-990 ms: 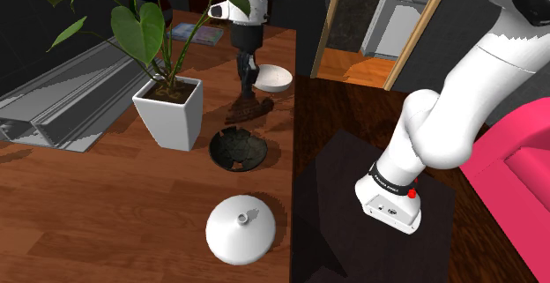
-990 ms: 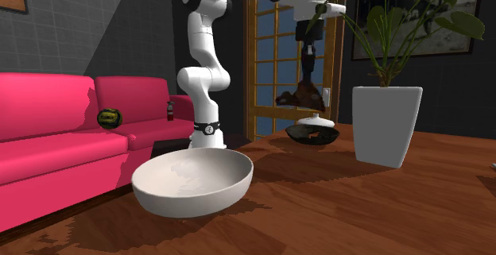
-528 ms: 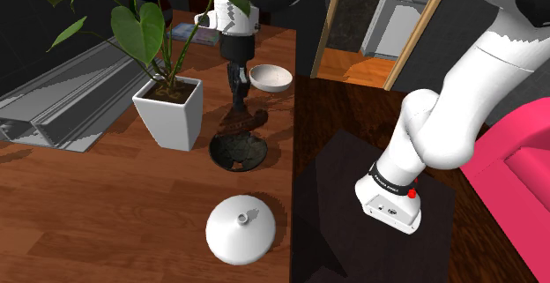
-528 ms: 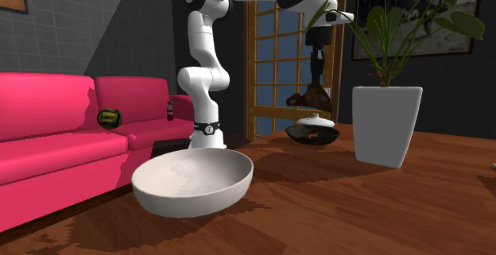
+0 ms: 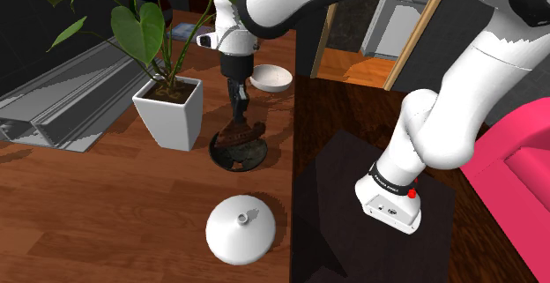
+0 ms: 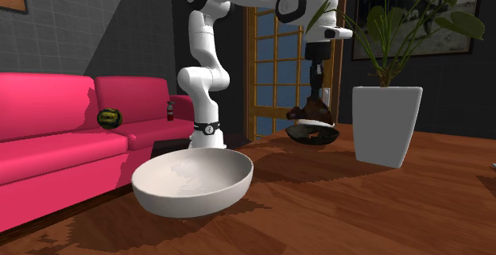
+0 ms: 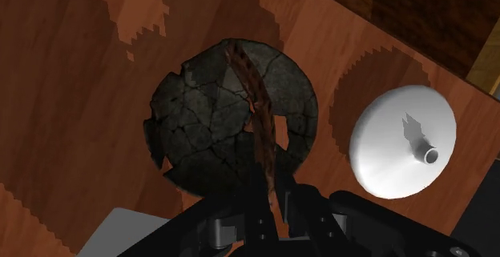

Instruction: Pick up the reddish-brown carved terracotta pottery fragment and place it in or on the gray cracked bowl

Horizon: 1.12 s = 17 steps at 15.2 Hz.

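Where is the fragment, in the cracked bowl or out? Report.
Out. The tool clasps the reddish-brown fragment just above the dark cracked bowl; the second exterior view shows it over the rim, not resting inside.

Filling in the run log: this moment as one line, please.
phase: place | claw: shut on fragment | fragment: reddish-brown, held over cracked bowl | cracked bowl: dark grey, on wooden table

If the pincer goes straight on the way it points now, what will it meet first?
Probably the cracked gray bowl directly under the pincer; the reddish-brown fragment it holds would touch the bowl first.
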Tool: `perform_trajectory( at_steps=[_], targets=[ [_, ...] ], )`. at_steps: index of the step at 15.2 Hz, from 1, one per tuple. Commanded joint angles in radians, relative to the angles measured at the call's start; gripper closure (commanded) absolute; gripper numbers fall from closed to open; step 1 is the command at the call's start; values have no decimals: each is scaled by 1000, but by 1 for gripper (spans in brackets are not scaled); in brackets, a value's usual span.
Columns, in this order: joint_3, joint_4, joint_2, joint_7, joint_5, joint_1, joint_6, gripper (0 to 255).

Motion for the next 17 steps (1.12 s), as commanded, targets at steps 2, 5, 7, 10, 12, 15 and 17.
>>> perform_trajectory(
  at_steps=[2,5,7,10,12,15,17],
  targets=[
    [0,-24,17,-7,2,0,42,255],
    [1,-48,34,-13,5,1,81,255],
    [2,-58,41,-16,6,2,99,255],
    [2,-58,42,-16,6,2,99,255],
    [2,-58,42,-16,6,2,99,255],
    [2,-58,41,-16,6,2,99,0],
    [1,-58,42,-17,6,2,99,0]
  ],
)
